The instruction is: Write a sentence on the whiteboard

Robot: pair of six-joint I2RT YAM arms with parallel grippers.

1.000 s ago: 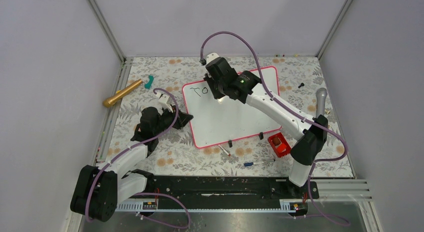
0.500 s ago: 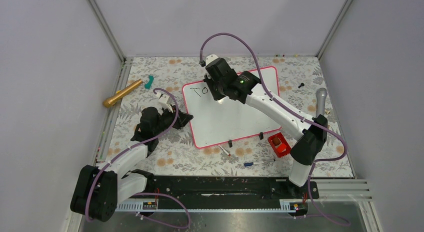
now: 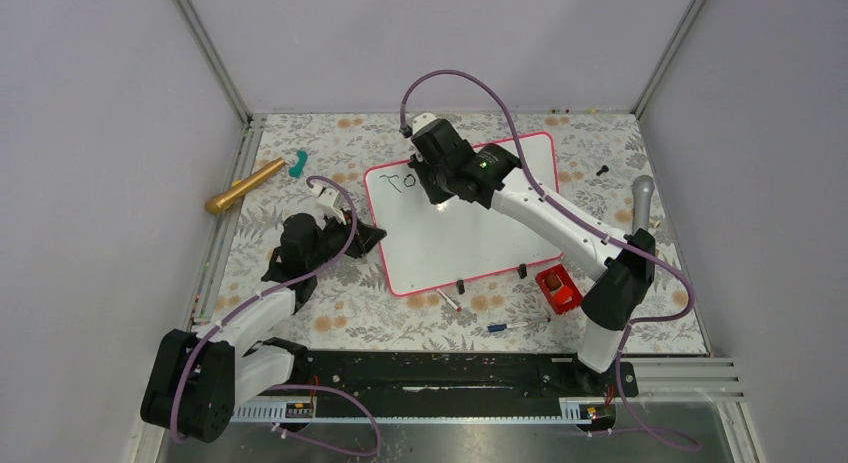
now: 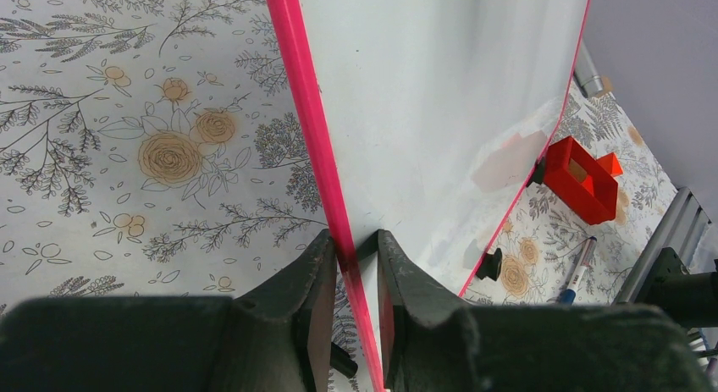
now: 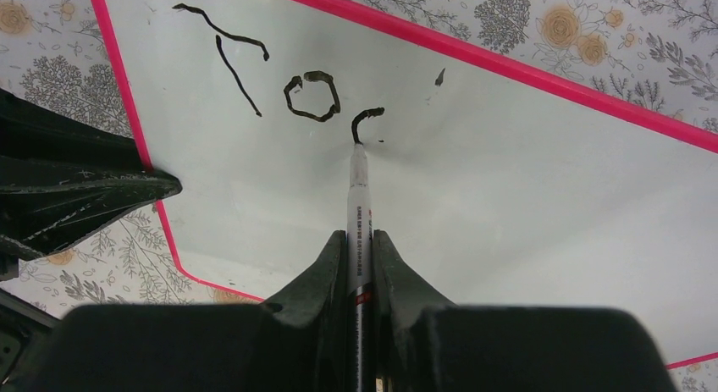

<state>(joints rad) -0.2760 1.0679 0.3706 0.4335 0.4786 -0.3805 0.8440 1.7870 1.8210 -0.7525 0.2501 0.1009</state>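
Right wrist cam: R gripper [image 5: 360, 240] clamps marker [image 5: 359, 184], tip on whiteboard [image 5: 525, 180] mid-letter of the sentence [image 5: 310, 96]; L gripper [image 4: 350, 248] pinches its pink frame [image 4: 305, 113], prob. to stop it sliding.

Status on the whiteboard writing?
Left gripper shut on whiteboard frame. Right gripper holds marker, tip on board. Sentence: "To" plus a started stroke. Nothing blocking.

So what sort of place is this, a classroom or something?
Probably a robotics lab test booth: left arm and right arm bolted to a rail, plain grey panels walling in the table, and a marker held to a whiteboard.
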